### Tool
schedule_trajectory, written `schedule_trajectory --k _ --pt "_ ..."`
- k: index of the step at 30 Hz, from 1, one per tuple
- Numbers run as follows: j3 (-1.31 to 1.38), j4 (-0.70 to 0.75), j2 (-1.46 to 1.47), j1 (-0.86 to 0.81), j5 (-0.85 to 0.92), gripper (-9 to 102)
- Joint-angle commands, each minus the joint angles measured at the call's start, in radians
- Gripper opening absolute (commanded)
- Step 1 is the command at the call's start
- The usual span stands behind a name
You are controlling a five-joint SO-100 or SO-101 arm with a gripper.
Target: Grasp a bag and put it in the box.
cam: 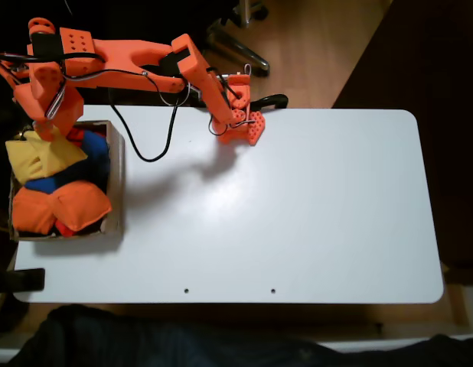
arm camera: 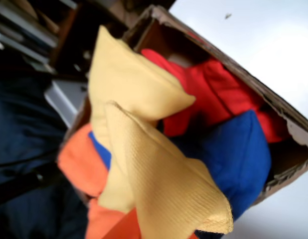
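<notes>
The golden-yellow bag hangs close to the lens in the wrist view, its weave plain, over the open brown box. In the fixed view my gripper is at the far left above the box, its tips against yellow cloth. The fingers are mostly hidden, but the bag looks pinched at its near end. A paler yellow beanbag lies just behind it. Red, blue and orange beanbags fill the box.
The box stands at the white table's left edge. My orange arm spans the back edge from its base, with a black cable looping onto the table. Dark cloth lies along the front.
</notes>
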State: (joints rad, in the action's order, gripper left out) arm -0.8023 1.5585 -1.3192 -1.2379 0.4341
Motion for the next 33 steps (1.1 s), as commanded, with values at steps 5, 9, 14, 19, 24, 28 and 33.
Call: schedule_trajectory --k 5,9,14,19,24,28,33 --pt "0.063 -0.005 0.029 -0.012 0.055 22" --pt "0.061 -0.003 0.043 -0.015 0.067 27" --pt "0.054 0.0 0.035 -0.015 0.077 30" --pt "0.034 0.026 -0.002 -0.009 0.087 31" --pt "-0.092 0.043 -0.12 0.008 0.115 35" --pt "-0.209 0.044 -0.239 0.035 0.118 37" --pt "-0.321 0.057 -0.393 0.08 0.098 42"
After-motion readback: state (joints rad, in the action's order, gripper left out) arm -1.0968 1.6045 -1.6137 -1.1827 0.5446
